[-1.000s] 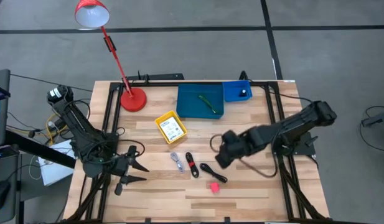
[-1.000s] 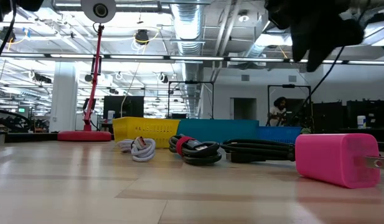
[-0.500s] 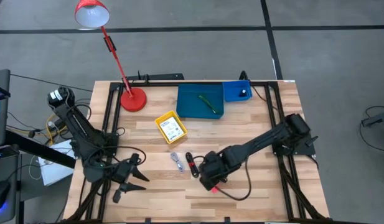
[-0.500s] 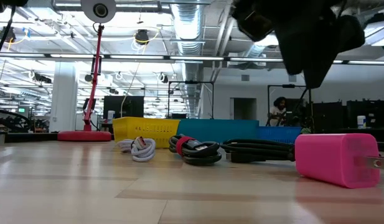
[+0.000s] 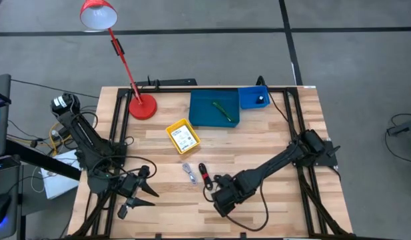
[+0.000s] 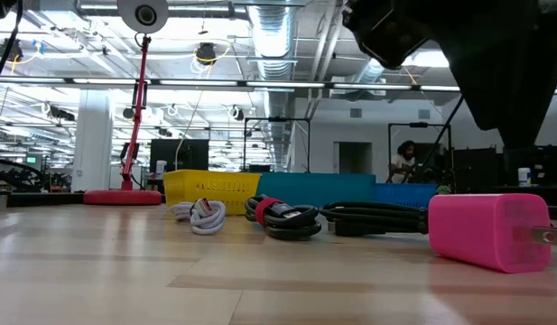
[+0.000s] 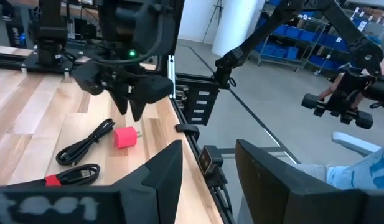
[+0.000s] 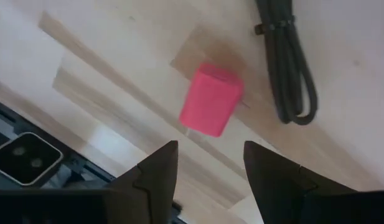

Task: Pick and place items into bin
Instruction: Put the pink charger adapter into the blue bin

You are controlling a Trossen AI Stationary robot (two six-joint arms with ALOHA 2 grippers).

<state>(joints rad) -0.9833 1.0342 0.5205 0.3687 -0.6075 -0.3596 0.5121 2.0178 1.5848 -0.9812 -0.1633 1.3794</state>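
Two arms: right tool [image 8: 206, 167], fingers apart, now lowered over the pink plug [image 8: 211, 99]; left tool [image 5: 140, 196], fingers apart, at the bench [image 5: 272, 140] edge.

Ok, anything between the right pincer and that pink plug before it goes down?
Nothing visible. The right pincer hangs open directly above the pink plug. The black cable lies beside the plug, apart from it and outside the fingers' path.
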